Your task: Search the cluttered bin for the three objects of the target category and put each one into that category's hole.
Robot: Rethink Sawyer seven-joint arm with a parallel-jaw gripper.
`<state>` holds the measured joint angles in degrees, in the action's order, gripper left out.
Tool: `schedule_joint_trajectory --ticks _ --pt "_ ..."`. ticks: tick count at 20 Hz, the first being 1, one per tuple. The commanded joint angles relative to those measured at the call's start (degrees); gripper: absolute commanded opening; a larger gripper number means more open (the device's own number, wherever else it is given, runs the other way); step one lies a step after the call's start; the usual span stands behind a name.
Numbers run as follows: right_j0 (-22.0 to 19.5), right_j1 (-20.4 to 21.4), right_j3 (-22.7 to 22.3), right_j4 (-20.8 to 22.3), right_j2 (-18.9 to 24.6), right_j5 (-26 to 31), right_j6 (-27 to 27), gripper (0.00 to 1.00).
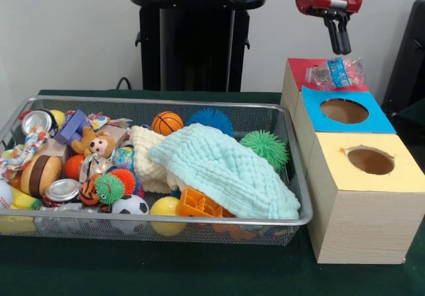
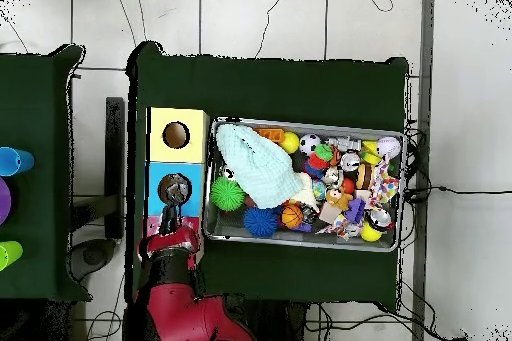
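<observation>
A wrinkly clear plastic lump with a blue label (image 1: 335,74) is just below my gripper (image 1: 340,49), on the red top behind the blue-topped box. There seems to be a small gap between the gripper's tips and the lump. The round hole in the blue top (image 1: 344,111) is just in front of it. In the overhead view the gripper is over the blue box's hole, with the lump mostly hidden under the arm. The wire mesh bin (image 1: 166,101) is to the left, full of toys. I can make out no other clear lump there.
A pale green cloth (image 1: 226,166) covers the bin's right half. Silver cans (image 1: 63,190), spiky balls (image 1: 264,147), small sport balls and soft toys fill the rest. The yellow-topped hole (image 1: 370,160) is nearest the camera. The robot's pedestal (image 1: 197,37) stands behind the bin.
</observation>
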<state>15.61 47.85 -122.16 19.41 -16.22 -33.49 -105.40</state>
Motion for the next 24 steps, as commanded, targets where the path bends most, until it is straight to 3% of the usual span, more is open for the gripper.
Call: schedule_joint_trajectory --ticks 1,5,7,11,15,21,24 --pt "-1.4 2.2 1.6 -1.8 3.6 2.8 -9.2 0.00" --pt "-4.7 1.3 0.5 4.9 7.9 16.3 -4.4 0.00" --pt "-5.8 1.6 -0.5 6.4 9.1 19.4 -3.1 0.00" --pt "-5.6 1.0 -1.2 8.4 8.0 17.0 -3.7 0.00" --pt "-6.4 3.5 -3.6 11.3 8.0 15.2 -5.3 0.00" --pt "-8.9 10.1 -6.4 14.7 10.2 17.1 -7.0 0.00" --pt "-8.2 10.1 -5.8 14.0 9.6 17.2 -6.7 0.00"
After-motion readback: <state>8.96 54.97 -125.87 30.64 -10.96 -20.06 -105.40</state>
